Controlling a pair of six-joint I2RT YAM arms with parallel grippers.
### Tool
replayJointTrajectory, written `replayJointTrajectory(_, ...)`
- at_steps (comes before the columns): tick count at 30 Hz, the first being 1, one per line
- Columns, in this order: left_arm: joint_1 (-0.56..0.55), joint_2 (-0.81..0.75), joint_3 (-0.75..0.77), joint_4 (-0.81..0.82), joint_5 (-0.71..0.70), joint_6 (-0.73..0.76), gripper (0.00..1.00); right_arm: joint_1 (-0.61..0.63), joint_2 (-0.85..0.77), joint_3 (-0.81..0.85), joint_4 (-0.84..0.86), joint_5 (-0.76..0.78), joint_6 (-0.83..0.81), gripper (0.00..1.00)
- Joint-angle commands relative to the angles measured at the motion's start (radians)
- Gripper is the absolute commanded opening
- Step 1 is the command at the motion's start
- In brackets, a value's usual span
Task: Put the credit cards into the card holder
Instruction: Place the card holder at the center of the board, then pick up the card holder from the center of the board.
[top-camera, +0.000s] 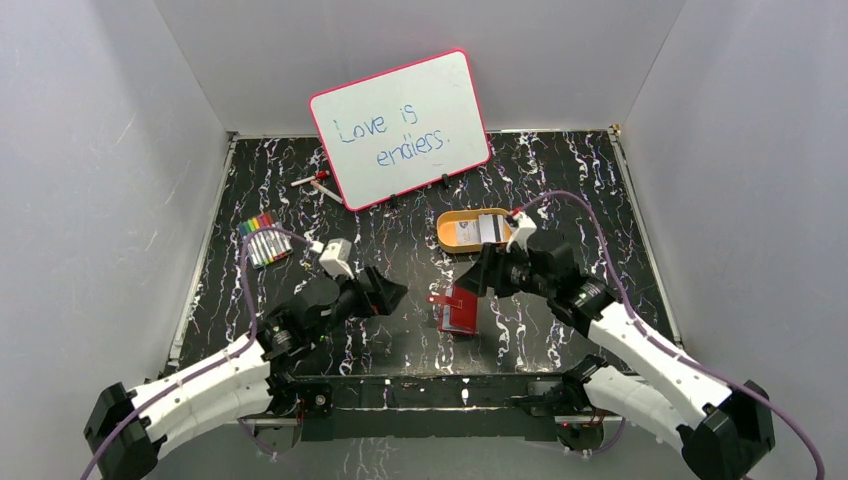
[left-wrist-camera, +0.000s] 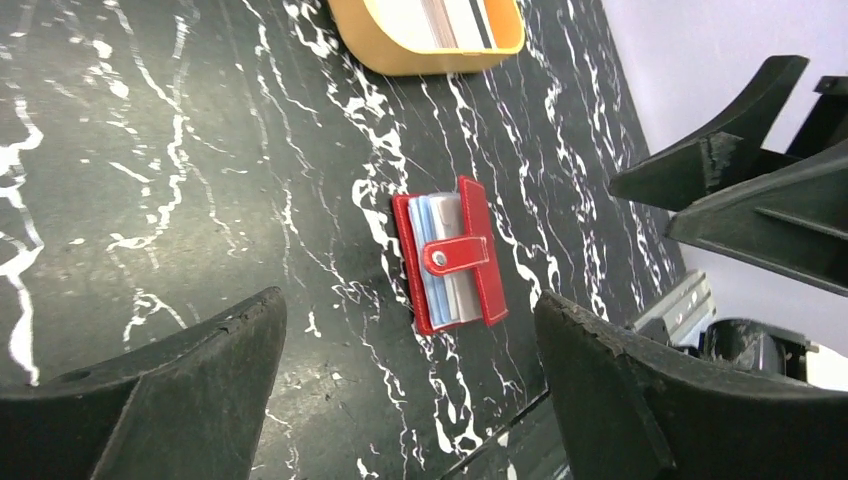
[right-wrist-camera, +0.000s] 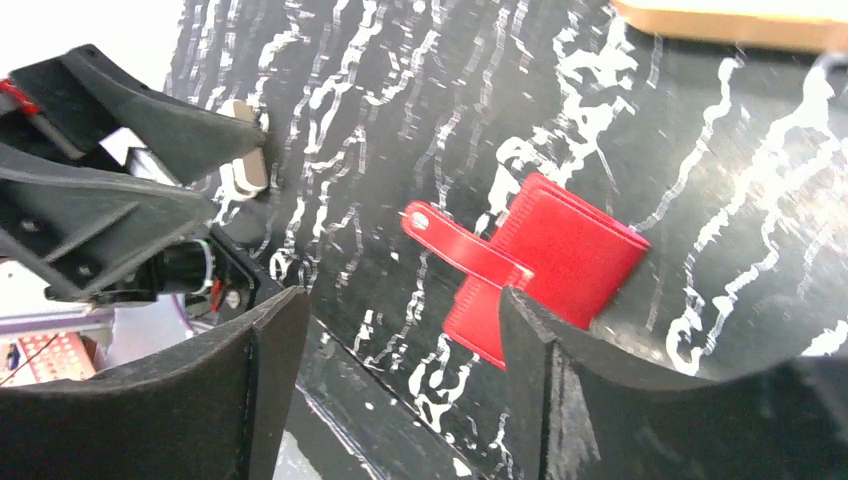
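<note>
Holder (top-camera: 458, 310) of red lies on the black marbled bench (top-camera: 300, 200), near the front edge and between the two hands. In the left wrist view it sits partly open, pale blue pockets showing between the red covers, and its snap tab (left-wrist-camera: 452, 256) reaches across them. The tab is unfastened. Whether a card sits in the pockets cannot be told.

The cards (top-camera: 478, 231) lie in a yellow-orange tray (top-camera: 446, 232) behind the holder, toward the whiteboard (top-camera: 400, 128). One of them shows a dark stripe.

The left hand (top-camera: 385, 292) hangs low just left of the holder, apart from it. Its fingers (left-wrist-camera: 180, 390) are spread wide, and nothing is between them.

The right hand (top-camera: 478, 280) is just right of the holder, between it and the tray. In its own wrist view the fingers (right-wrist-camera: 600, 400) stand well apart with bench and part of the holder in view between them. The holder shows just past the fingertip on the right side of that view, and the hand grips nothing. That finger does not touch the holder.

A pack of coloured markers (top-camera: 263, 240) lies by the left wall.
</note>
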Motion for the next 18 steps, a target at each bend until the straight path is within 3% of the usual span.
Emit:
replayJointTrajectory(1, 0.0, 0.167, 0.104, 0.07, 0.138, 0.063, 0.89, -0.051, -0.058, -0.148, -0.058, 0.01, 0.045, 0.72)
replayJointTrajectory(6, -0.101, 0.382, 0.233, 0.065, 0.138, 0.1, 0.85, -0.054, -0.046, -0.279, 0.097, -0.017, 0.12, 0.57)
replayJointTrajectory(18, -0.151, 0.755, 0.425, 0.112, 0.193, 0.141, 0.74, -0.056, 0.135, -0.319, 0.25, 0.001, 0.154, 0.49)
